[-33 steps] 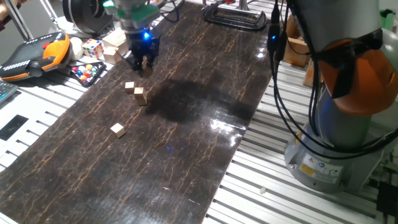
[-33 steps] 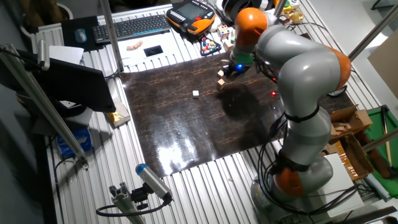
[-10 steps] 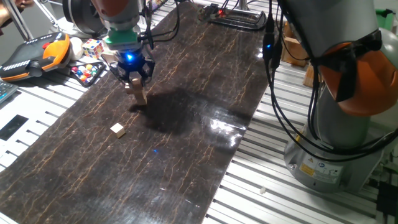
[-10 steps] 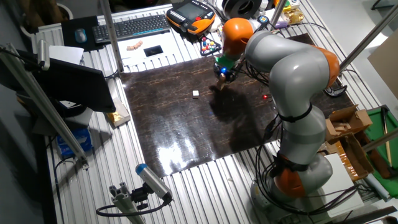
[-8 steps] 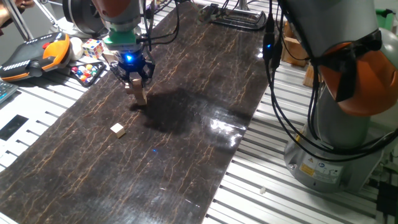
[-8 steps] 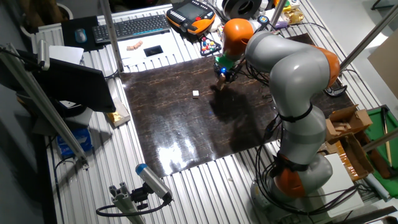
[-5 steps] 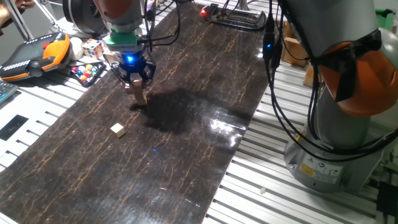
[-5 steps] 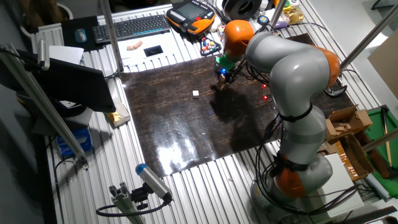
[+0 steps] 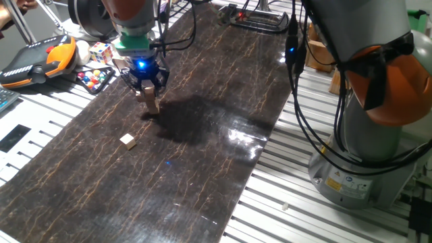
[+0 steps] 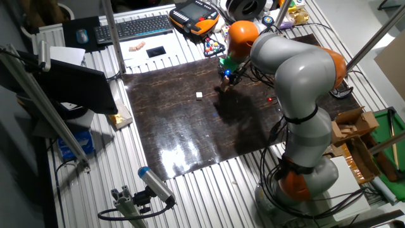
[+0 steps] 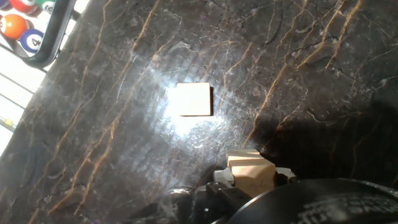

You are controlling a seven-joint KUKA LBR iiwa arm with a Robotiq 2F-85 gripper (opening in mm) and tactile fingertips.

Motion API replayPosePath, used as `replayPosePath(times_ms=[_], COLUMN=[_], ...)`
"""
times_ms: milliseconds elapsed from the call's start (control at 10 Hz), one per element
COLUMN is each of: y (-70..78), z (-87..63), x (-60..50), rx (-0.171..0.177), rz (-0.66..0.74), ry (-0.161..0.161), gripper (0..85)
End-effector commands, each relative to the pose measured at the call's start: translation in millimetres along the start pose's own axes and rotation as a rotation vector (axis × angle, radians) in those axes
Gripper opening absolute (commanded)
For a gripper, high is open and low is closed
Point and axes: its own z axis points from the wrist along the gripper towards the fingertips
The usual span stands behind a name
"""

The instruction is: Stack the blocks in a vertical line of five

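Blocks sit in three places on the dark marbled table point(image 9: 202, 135), and going from the camera outward in the fixed view that looks along the mat, the nearest is a lone block point(image 9: 127, 140) lying flat, well apart from everything else. Farther on is a short stack point(image 9: 152, 104) of what looks like two blocks, and the hand point(image 9: 143, 84) is directly over it with a block point(image 11: 252, 176) gripped between its fingers; the hand view shows that block pinched at the bottom edge of the frame, with another block point(image 11: 194, 99) lying flat on the table beyond it. Beyond the mat's far edge lie a Rubik's cube point(image 9: 101, 51), a tray of coloured balls point(image 9: 94, 78) and an orange pendant point(image 9: 40, 57). The main risk, as I judge it, is misalignment: the gripped block seems to sit slightly skewed in the fingers, so if it is released off-centre it could overhang and tip, taking the blocks beneath with it. Pressing down too hard or sideways could shove the stack over, and opening the fingers unevenly could drag the block off as the hand lifts. I cannot tell from the other fixed view whether the held block already touches the stack, since the arm hides the joint.
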Motion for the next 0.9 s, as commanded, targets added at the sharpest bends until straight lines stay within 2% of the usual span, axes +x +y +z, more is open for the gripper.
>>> replayPosePath(times_ms=[0, 800], y=[0.0, 0.0], z=[-0.1, 0.1], x=[0.1, -0.1], rx=[-0.003, -0.021], rz=[0.002, 0.026], ry=[-0.002, -0.014], gripper=[1.0, 1.0])
